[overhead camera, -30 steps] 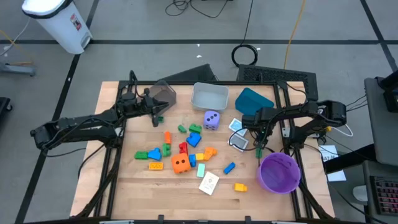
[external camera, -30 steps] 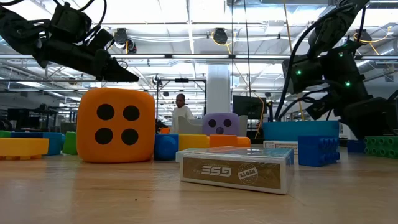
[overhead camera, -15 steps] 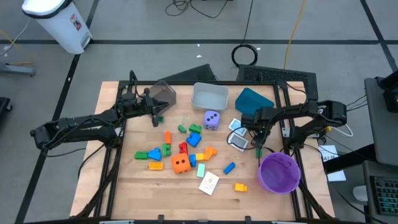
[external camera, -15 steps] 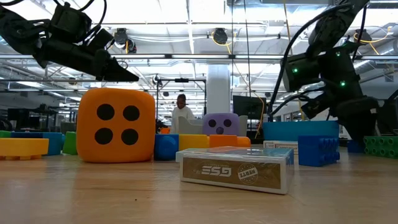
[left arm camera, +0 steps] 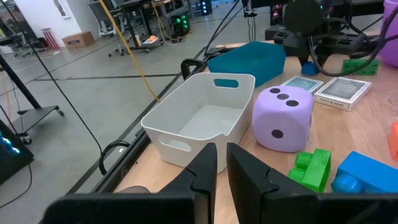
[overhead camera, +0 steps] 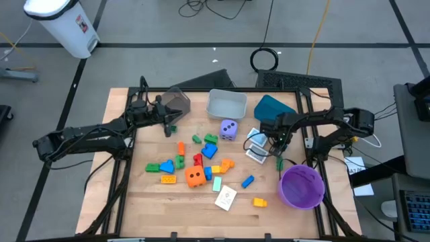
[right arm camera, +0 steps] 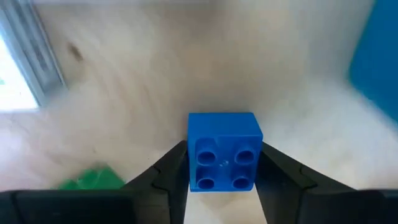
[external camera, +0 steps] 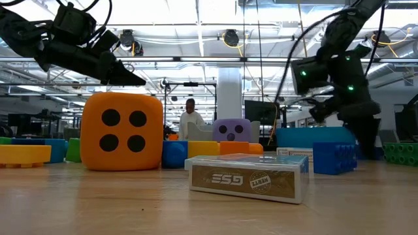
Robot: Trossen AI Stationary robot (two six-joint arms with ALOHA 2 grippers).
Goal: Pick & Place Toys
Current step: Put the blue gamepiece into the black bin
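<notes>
right end effector (right arm camera: pixel 224 163) gripped a blue block (right arm camera: pixel 224 151) nr worktop's right edge; needed square hold b4 lifting. left end effector (left arm camera: pixel 222 163) narrow, idle.

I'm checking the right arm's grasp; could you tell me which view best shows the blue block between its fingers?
The right wrist view: the blue block sits square between the right gripper fingers. From above it is hidden under the arm; the low and left wrist views show it only small and distant.
</notes>
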